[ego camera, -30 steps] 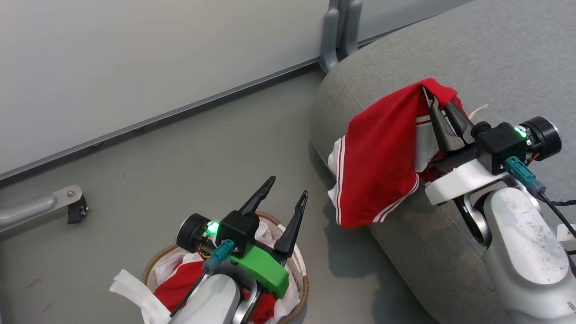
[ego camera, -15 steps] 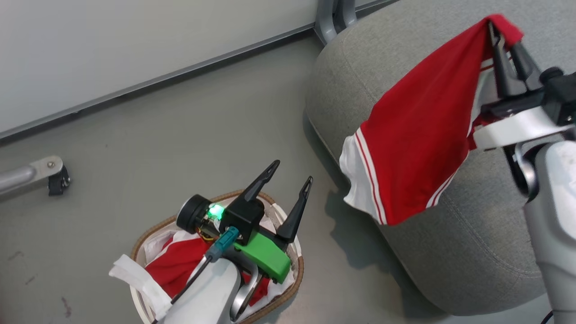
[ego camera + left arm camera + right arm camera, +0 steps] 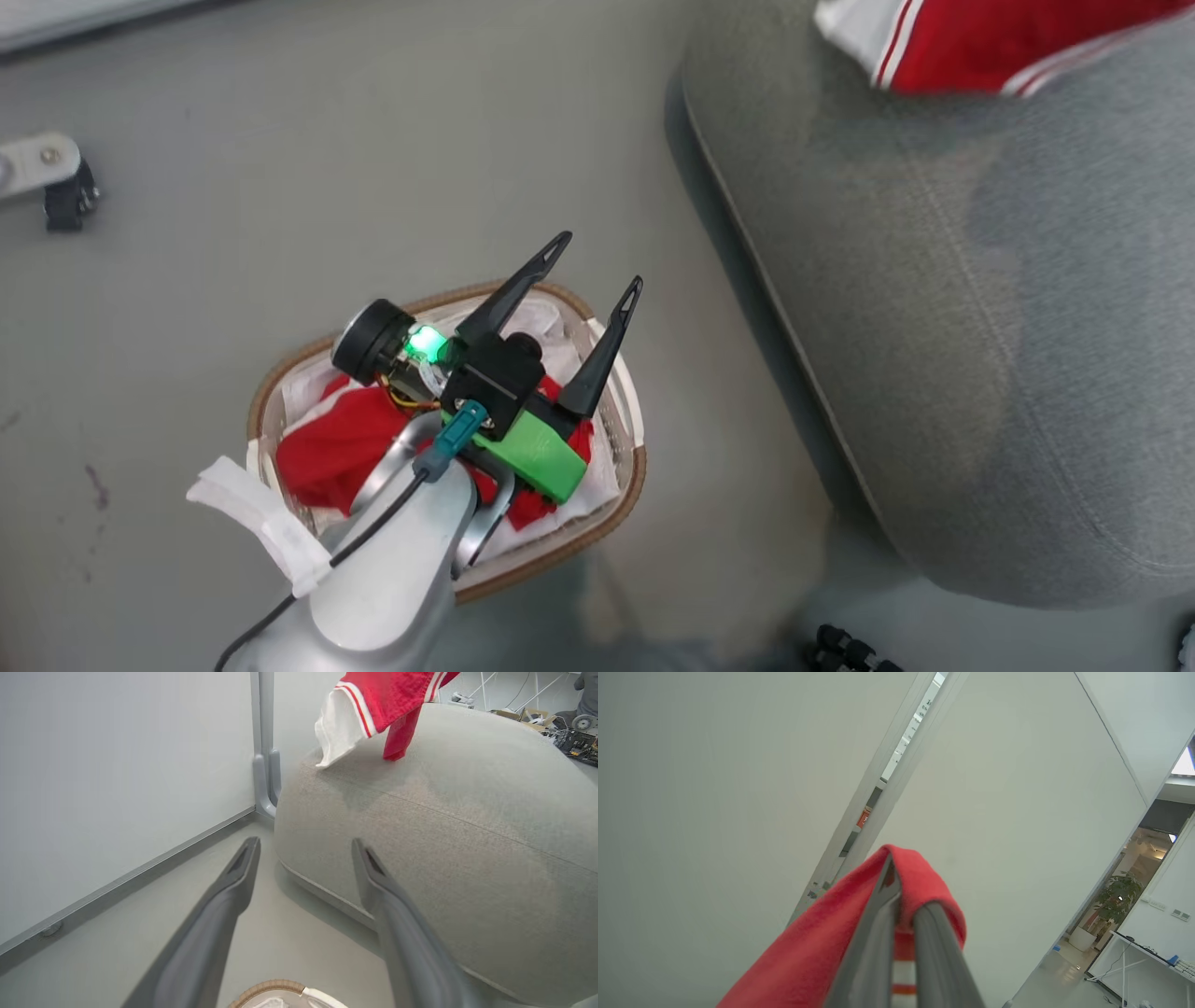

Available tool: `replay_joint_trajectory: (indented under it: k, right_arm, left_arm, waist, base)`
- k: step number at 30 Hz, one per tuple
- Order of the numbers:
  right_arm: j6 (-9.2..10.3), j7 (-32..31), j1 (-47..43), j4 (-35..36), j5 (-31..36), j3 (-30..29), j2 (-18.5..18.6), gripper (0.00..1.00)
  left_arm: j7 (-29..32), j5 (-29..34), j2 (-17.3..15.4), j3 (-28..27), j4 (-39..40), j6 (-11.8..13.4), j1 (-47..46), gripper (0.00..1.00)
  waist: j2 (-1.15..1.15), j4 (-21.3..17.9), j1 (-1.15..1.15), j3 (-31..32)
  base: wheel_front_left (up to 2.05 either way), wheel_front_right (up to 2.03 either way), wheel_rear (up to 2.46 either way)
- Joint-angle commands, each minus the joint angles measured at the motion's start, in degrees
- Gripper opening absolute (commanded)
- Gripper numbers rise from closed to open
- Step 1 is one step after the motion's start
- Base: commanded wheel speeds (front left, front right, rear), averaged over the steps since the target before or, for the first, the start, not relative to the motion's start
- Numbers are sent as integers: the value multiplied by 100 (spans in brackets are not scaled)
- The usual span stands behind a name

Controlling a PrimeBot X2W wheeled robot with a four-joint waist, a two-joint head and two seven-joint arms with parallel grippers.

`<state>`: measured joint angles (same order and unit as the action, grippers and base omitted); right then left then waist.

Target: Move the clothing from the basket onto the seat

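two red garments, one basket (image 3: 560, 551), one seat (image 3: 980, 327). the bunched garment (image 3: 327, 448) lies in the basket under the left gripper (image 3: 597, 263), whose fingers are spread and empty, pointing far-right. the right gripper (image 3: 903, 891) pinches the striped garment (image 3: 373, 695), which hangs over the seat's far part, white hem leftward. open floor separates the basket from the seat's rounded edge.
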<state>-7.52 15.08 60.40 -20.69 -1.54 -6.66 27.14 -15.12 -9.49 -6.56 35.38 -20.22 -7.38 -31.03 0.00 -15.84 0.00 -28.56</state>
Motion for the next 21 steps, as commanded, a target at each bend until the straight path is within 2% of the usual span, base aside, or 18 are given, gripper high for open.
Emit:
replay_joint_trajectory:
  k: [1, 3, 9, 16, 21]
  right_arm:
    - [6, 13, 272, -207, -22, -12, 144, 0]
    - [7, 14, 429, -384, 18, -31, 308, 0]
    - [7, 13, 333, -990, -88, -165, 233, 0]
    - [7, 13, -241, -1711, -132, -310, -85, 0]
    - [7, 14, -630, -1979, -157, -483, -336, 0]
  left_arm:
    - [-5, 86, -122, 20, 23, -18, -178, 100]
    - [-5, 122, -133, 46, 41, -18, -243, 100]
    - [-5, 169, -207, 75, 41, -18, -252, 100]
    - [-5, 143, -282, 83, -13, -18, -266, 100]
    - [-5, 128, -315, 48, -50, -19, -251, 100]
  waist:
    - [0, 346, 0, -838]
    - [0, 366, 0, -986]
    - [0, 342, 0, -1257]
    - [0, 284, 0, -1406]
    - [0, 255, 0, -1409]
  base:
    - [0, 0, 0]
    - [0, 0, 0]
    - [0, 0, 0]
    - [0, 0, 0]
    - [0, 0, 0]
